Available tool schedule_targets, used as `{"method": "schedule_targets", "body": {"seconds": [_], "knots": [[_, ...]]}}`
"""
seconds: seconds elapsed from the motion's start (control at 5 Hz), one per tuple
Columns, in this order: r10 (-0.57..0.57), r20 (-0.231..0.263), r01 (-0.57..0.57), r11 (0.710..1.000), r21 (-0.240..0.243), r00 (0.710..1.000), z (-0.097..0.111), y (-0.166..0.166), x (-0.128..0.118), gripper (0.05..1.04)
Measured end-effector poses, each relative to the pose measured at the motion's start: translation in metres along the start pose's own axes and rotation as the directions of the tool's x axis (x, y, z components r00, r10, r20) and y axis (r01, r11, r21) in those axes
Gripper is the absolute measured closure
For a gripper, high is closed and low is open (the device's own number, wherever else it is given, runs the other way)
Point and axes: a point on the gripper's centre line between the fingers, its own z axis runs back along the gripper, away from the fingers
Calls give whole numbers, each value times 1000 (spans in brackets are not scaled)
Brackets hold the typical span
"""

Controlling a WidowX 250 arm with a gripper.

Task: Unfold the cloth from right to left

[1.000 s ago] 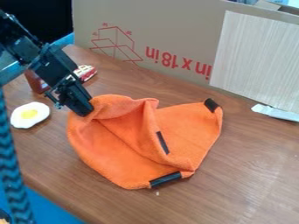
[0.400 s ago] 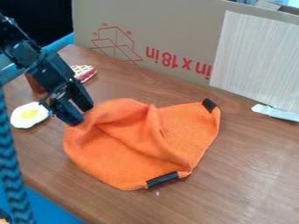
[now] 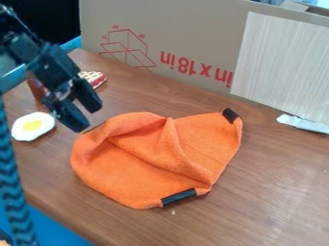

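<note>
The black gripper (image 3: pixel 87 116) hangs at the upper left of the cloth, its two fingers spread apart with nothing between them. Just below and right of its fingertips lies the orange cloth (image 3: pixel 138 163), spread over the middle of the table with a raised fold running from its top edge down to the lower right. Dark patches mark the cloth's upper right corner and its bottom edge. A thin dark strip shows at its upper left edge, close to the gripper.
A toy fried egg (image 3: pixel 32 126) lies left of the gripper, and a toy waffle-like piece (image 3: pixel 94 79) is behind it. A cardboard box (image 3: pixel 193 43) stands along the back. A white object (image 3: pixel 303 123) lies at the right. A patterned blue strap (image 3: pixel 13 192) hangs at the left.
The gripper has opened and let go of the cloth, moving slightly left and up from it. The cloth's upper left part has shifted left and settled lower, and the middle dark patch is now out of sight.
</note>
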Motion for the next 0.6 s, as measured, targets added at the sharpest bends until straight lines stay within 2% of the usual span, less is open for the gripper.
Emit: {"method": "schedule_targets", "body": {"seconds": [0.2, 0.4, 0.6], "knots": [[-35, 20, 35, 999, 16, 999, 16, 1, 15, 83], [-57, 61, 50, 991, 123, 996, 45, 0, 16, 83], [-129, -18, 130, 965, 230, 991, 49, -11, 23, 83]]}}
